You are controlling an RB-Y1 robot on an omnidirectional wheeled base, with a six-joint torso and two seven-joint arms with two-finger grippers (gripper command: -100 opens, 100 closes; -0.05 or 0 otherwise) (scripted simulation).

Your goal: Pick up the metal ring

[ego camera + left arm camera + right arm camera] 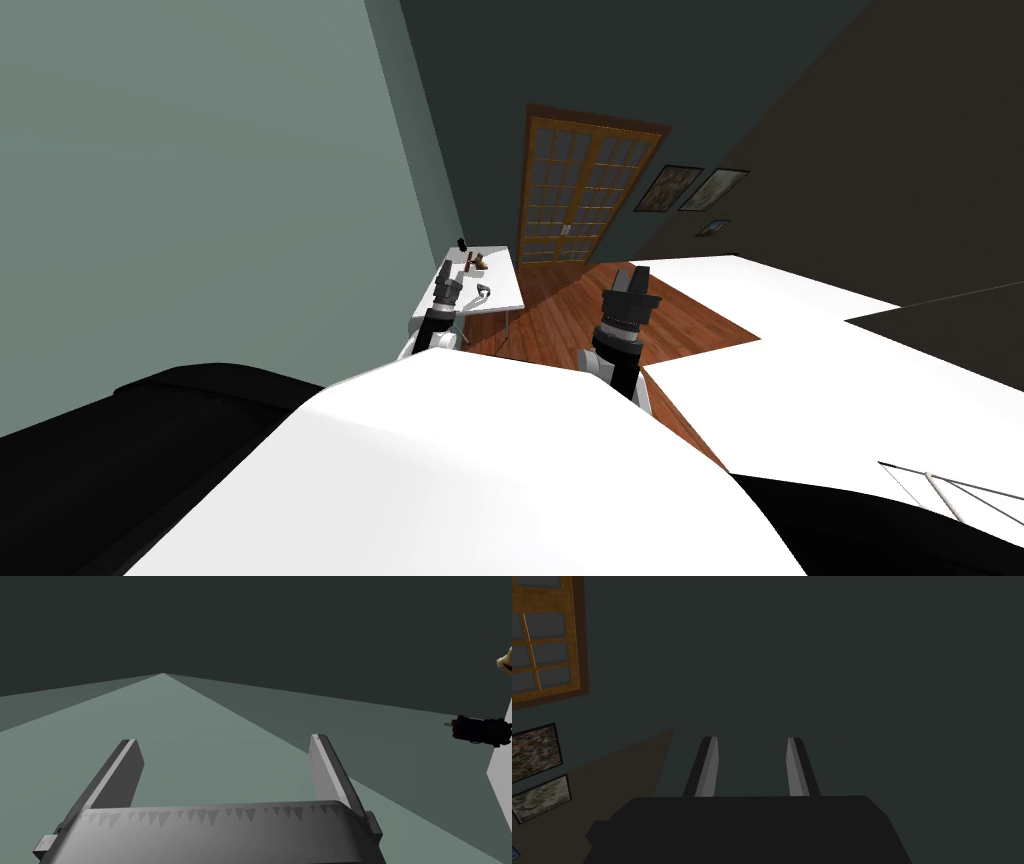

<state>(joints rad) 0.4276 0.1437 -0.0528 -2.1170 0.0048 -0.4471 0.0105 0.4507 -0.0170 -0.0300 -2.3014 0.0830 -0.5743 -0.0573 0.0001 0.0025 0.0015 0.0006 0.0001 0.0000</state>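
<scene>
- Left pincer point(447, 276) point(222, 742): blades wide apart, nothing between them. It sits at the near edge of the small white worktop point(502, 297) and points at the grey-green wall.
- Right pincer point(632, 272) point(752, 741): blades parted with a narrower gap than the left, holding nothing. It is raised over the wood floor point(560, 312), well apart from the worktop.
- Ring point(483, 291): a small grey curved thing lying on the near part of the worktop, just beside the left pincer on its inner side. I can't tell whether they touch, and it's too small for any detail.
- Further back on the worktop are a red-brown item point(468, 263) and a tan item point(481, 264) close together, with a dark object point(461, 243) at the far corner by the wall.
- Left wrist view: the dark object point(481, 731) overhangs the worktop point(501, 786) edge, off to the side of the blades, and the tan item point(507, 661) is clipped by the frame edge.
- Behind the worktop is a wooden door with glass panes point(580, 190) point(542, 636), with framed pictures point(680, 187) point(534, 751) on the dark wall next to it.
</scene>
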